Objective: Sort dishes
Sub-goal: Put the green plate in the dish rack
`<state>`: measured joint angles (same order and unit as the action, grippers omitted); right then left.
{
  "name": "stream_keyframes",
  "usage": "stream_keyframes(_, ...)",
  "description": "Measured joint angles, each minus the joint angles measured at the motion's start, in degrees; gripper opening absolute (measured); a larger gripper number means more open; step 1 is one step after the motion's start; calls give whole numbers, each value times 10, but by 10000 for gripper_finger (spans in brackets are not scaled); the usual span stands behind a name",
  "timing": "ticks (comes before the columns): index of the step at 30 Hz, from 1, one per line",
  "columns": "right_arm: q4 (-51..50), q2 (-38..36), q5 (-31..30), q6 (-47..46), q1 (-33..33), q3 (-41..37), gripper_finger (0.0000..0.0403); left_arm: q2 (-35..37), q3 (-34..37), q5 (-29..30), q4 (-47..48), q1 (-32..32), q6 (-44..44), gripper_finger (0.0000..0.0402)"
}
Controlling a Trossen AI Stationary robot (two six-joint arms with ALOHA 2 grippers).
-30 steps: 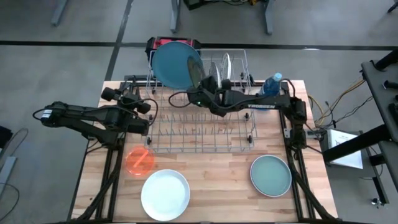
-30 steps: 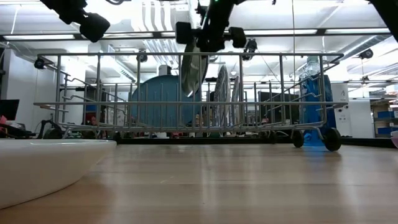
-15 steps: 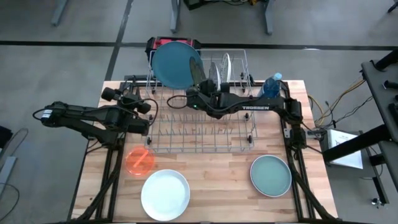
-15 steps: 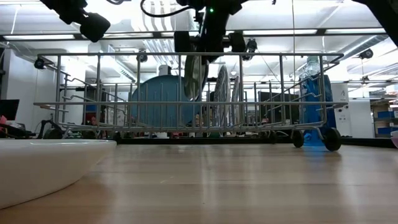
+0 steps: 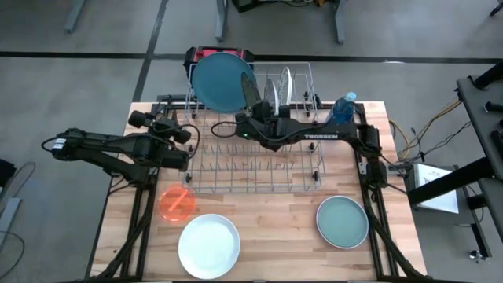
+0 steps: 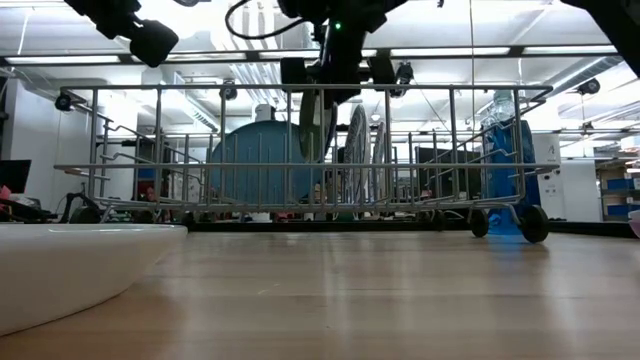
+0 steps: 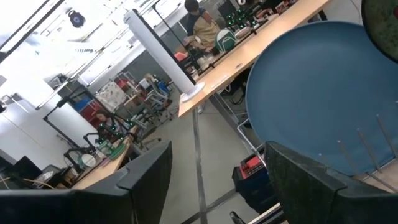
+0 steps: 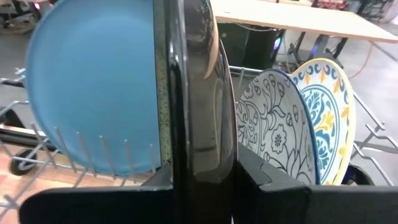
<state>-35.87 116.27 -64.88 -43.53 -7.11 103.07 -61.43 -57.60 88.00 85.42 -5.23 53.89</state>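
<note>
The right wrist view shows what the others cannot: a dark plate (image 8: 193, 93) stands on edge between the right gripper's two dark fingers (image 8: 273, 186), which are pinched on its rim. Just behind it in the wire rack (image 5: 251, 134) stand a large blue plate (image 8: 93, 93) on one side and, on the other, a black-and-white patterned plate (image 8: 273, 130) and a yellow-and-blue patterned plate (image 8: 326, 118).

From above, the right gripper (image 5: 253, 118) is over the rack's far half, beside the blue plate, which leans at the rack's far-left corner. The low view shows the held plate (image 6: 312, 120) upright, its upper part above the rack's top rail and its lower part inside the rack.

The left gripper (image 5: 182, 145) waits at the rack's left side. Its wrist view shows its fingers (image 7: 149, 180) spread apart with nothing between them, looking out at the blue plate.

On the table (image 5: 275, 228), a white plate (image 5: 208, 245) lies near the front edge left of centre, a small translucent orange plate (image 5: 176, 203) just beyond it, and a teal-green plate (image 5: 343, 221) toward the front-right. A blue bottle (image 5: 343, 106) stands at the rack's far-right corner
</note>
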Motion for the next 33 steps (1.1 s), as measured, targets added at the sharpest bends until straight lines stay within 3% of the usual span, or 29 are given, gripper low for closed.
stream_keyframes(33,-1,73,-1,-147,16,-1,42,-25,0,21,-28,0,-4,245)
